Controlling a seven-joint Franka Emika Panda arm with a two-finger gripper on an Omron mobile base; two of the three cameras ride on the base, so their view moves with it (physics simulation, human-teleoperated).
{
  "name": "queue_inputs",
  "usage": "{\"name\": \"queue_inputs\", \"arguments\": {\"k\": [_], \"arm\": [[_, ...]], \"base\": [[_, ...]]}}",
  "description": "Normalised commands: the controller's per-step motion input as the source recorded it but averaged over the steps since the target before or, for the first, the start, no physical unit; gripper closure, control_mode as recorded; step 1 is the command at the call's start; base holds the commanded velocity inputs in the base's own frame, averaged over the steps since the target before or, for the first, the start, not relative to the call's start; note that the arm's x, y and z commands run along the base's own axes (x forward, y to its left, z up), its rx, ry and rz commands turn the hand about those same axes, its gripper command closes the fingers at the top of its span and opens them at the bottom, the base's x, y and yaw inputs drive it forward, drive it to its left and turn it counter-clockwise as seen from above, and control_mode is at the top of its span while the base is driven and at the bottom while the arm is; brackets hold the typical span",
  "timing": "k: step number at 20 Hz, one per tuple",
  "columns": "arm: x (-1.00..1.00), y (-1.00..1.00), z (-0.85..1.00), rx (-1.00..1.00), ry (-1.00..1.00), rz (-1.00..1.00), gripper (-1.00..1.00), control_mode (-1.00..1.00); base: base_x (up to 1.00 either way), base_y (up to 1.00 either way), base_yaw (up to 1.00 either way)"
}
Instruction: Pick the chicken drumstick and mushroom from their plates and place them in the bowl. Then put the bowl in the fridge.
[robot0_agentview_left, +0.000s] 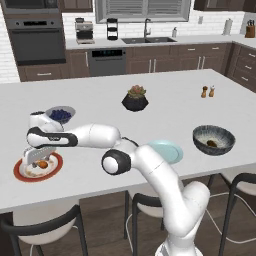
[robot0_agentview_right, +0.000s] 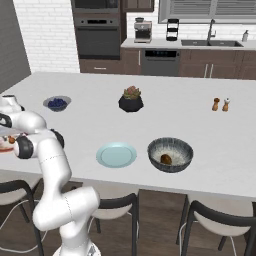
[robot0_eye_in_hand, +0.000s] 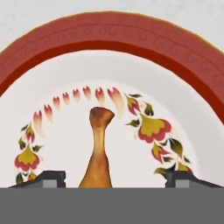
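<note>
The chicken drumstick (robot0_eye_in_hand: 98, 151) lies on the white plate with the red-orange rim (robot0_eye_in_hand: 109, 39), its pale bone end pointing away from the hand. My gripper (robot0_eye_in_hand: 114, 178) hangs low over it, open, one fingertip (robot0_eye_in_hand: 50, 177) on each side and apart from the meat. From the base, the gripper (robot0_agentview_left: 37, 159) is over that plate (robot0_agentview_left: 20, 172) at the counter's near left. The mushroom (robot0_agentview_left: 212, 143) sits inside the dark grey bowl (robot0_agentview_left: 214, 131) on the right. The teal plate (robot0_agentview_left: 167, 150) is bare. The fridge is out of view.
A small grey bowl of blue berries (robot0_agentview_left: 61, 115) stands just behind the arm. A black plant pot (robot0_agentview_left: 135, 100) and two shakers (robot0_agentview_left: 207, 91) stand farther back. Stools (robot0_agentview_left: 45, 225) line the near counter edge. A tall grey panel (robot0_agentview_right: 10, 40) rises at the left.
</note>
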Motion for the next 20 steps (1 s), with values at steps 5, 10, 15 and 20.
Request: {"name": "queue_inputs", "arguments": {"k": [5,10,15,20], "arm": [[-0.51,0.00,-0.41,-0.05,0.03,0.00,1.00,-1.00],[-0.66,0.00,-0.53,-0.11,0.00,0.00,1.00,-1.00],[-0.52,-0.23,-0.22,-0.10,-0.01,0.00,1.00,-1.00],[-0.77,-0.79,0.39,-0.03,-0.11,-0.02,1.00,-1.00]], "base": [[0.00,0.00,0.00],[0.00,0.00,0.00],[0.00,0.00,0.00],[0.00,0.00,0.00]]}}
